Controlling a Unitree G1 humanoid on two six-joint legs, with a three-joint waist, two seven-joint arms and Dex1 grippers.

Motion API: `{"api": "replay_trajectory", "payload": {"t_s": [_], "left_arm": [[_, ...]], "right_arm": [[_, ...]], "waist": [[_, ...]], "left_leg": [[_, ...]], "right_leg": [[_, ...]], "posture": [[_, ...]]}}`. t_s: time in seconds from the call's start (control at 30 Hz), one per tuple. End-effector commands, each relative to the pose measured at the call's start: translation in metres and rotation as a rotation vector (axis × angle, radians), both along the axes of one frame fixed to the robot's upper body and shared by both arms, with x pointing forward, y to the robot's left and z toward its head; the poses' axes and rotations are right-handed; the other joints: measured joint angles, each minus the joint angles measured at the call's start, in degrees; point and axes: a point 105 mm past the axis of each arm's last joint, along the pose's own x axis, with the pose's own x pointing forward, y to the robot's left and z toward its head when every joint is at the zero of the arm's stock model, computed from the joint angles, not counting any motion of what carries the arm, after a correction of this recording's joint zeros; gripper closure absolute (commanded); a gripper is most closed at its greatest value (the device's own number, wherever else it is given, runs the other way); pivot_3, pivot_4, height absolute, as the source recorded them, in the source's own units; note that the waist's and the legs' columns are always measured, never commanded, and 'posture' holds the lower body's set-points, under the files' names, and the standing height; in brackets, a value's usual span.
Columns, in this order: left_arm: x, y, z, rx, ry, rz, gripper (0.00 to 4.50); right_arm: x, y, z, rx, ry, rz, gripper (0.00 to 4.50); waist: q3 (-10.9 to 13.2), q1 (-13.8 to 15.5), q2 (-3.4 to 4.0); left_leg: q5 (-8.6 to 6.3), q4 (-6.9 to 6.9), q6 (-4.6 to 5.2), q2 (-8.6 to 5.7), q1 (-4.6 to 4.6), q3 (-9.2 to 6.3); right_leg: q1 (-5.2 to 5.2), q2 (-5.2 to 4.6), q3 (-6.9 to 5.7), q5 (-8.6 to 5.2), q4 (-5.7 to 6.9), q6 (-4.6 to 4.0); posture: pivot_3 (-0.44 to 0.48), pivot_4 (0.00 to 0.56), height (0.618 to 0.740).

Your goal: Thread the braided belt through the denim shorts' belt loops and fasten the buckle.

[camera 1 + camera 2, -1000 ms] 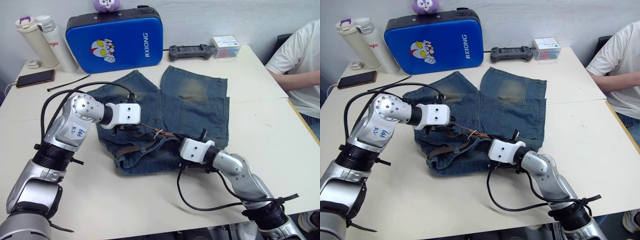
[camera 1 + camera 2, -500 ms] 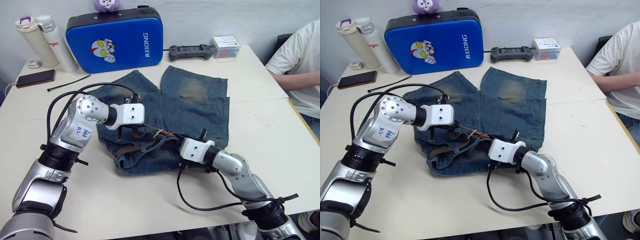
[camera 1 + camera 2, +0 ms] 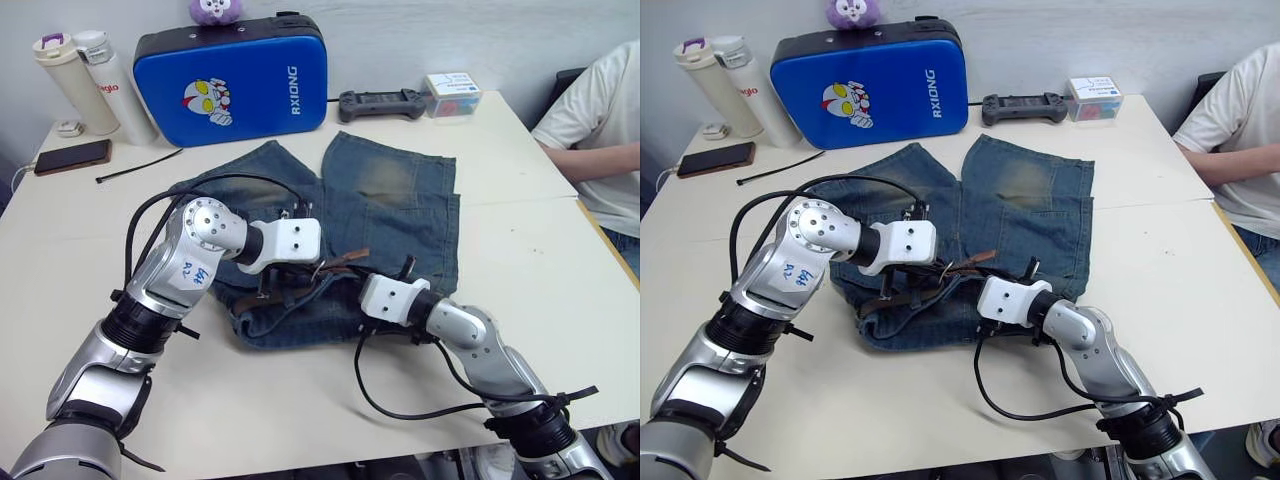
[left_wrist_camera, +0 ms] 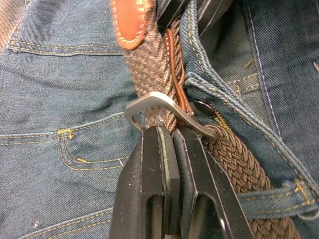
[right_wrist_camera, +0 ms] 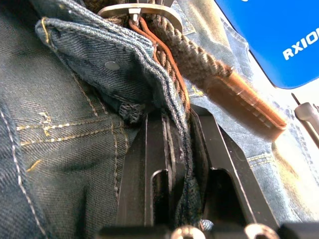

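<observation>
Tools first: left tool (image 4: 169, 130) pinched shut on small silver metal buckle (image 4: 164, 112) of brown woven braided belt (image 4: 154, 69); right tool (image 5: 174, 124) clamped on waistband of faded blue denim shorts (image 3: 390, 200) lying on white table (image 3: 520, 230). Fastening step; next likely seat prong.

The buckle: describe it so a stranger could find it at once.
On the denim shorts in mid-table, look at the waistband between the two grippers. The buckle is the silver frame around the braided belt, the only bright metal there.
</observation>
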Motion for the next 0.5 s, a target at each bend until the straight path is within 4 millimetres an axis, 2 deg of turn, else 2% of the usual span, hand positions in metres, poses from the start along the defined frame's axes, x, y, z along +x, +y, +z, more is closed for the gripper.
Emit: {"api": "replay_trajectory", "payload": {"t_s": [0.03, 0.17, 0.2, 0.33, 0.5], "left_arm": [[-0.006, -0.021, 0.014, -0.035, -0.055, -0.068, 4.39], [0.002, -0.024, 0.017, -0.046, -0.106, -0.038, 4.39], [-0.001, -0.029, 0.022, -0.09, -0.091, -0.051, 4.39], [-0.014, -0.034, 0.03, -0.146, -0.023, -0.105, 2.98], [-0.009, -0.005, 0.04, -0.133, 0.001, -0.034, 1.11]], "right_arm": [[-0.001, 0.005, 0.018, 0.032, -0.063, 0.016, 4.5], [-0.001, 0.005, 0.017, 0.032, -0.064, 0.016, 4.5], [-0.001, 0.005, 0.017, 0.031, -0.064, 0.016, 4.5], [-0.002, 0.005, 0.017, 0.03, -0.065, 0.015, 4.5], [-0.002, 0.001, 0.016, 0.013, -0.052, 0.024, 4.5]], "waist": [[0.0, 0.0, 0.0], [0.0, 0.0, 0.0], [0.0, 0.1, 0.0], [0.0, 0.1, 0.0], [0.0, -0.1, 0.0]], "left_leg": [[0.0, 0.0, 0.0, -0.01, 0.0, 0.0], [0.0, 0.0, 0.0, -0.01, 0.0, 0.0], [0.0, 0.0, 0.0, -0.02, 0.0, 0.0], [0.0, 0.02, 0.0, -0.02, 0.0, 0.0], [0.0, -0.01, 0.0, 0.01, 0.0, 0.01]], "right_leg": [[0.0, 0.0, 0.0, 0.0, -0.01, 0.0], [0.01, -0.01, 0.0, 0.0, -0.01, 0.0], [0.01, -0.01, 0.0, 0.0, -0.01, 0.0], [0.02, -0.01, 0.0, 0.0, -0.01, 0.0], [-0.02, 0.01, 0.0, 0.0, 0.0, 0.0]], "posture": [[0.0, 0.15, 0.74], [0.0, 0.15, 0.74], [0.0, 0.15, 0.74], [0.0, 0.15, 0.74], [0.0, 0.15, 0.74]]}}
